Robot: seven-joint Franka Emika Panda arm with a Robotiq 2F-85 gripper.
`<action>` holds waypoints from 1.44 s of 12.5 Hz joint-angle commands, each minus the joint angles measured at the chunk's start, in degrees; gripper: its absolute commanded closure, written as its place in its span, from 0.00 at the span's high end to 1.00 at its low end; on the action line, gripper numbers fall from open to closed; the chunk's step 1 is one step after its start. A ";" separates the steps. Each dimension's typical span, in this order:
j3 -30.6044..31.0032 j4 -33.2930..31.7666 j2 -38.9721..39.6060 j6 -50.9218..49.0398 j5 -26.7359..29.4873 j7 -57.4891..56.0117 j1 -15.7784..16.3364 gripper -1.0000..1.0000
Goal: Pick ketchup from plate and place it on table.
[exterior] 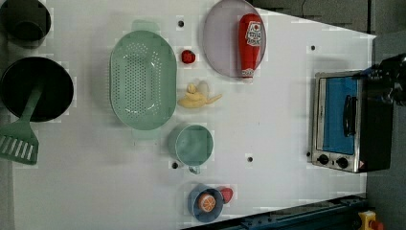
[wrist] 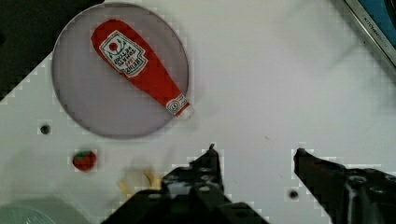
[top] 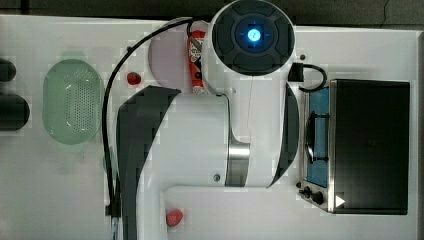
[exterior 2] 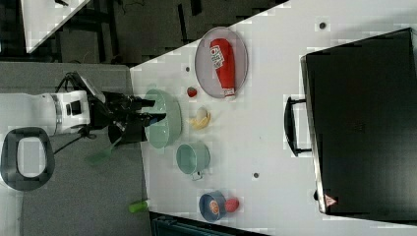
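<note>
The ketchup (wrist: pixel 140 70), a slim red bottle with a white label, lies flat on the pale lilac plate (wrist: pixel 93 102), its whitish cap poking over the rim. The same ketchup (exterior: pixel 250 44) and plate (exterior: pixel 218 43) sit near the far edge of the white table (exterior: pixel 268 120) in the left view, and the ketchup (exterior 2: pixel 223 64) also shows in the right view. My gripper (wrist: pixel 254 154) hangs open above bare table, well clear of the bottle, with nothing between its dark fingers. In the right view the gripper (exterior 2: pixel 158 110) is held high off the table. In the top view the arm hides part of the ketchup (top: pixel 196 62).
A green perforated basket (exterior: pixel 142 79), a small strawberry (exterior: pixel 188 56), a peeled banana (exterior: pixel 196 98), a teal cup (exterior: pixel 193 145) and a blue dish with an orange slice (exterior: pixel 207 202) lie about the table. A toaster oven (exterior: pixel 342 122) stands at the left view's right.
</note>
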 commanded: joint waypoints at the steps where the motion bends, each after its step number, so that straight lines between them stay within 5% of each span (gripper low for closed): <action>1: 3.68 -1.49 -11.20 -9.99 0.19 1.66 -5.37 0.80; 3: 3.86 -1.59 -9.94 -9.64 0.20 1.61 -5.24 1.00; 11: 6.17 -1.20 5.12 1.05 0.20 -7.75 -4.33 1.00; 18: 6.84 -0.99 18.02 13.83 0.17 -28.48 -3.10 1.00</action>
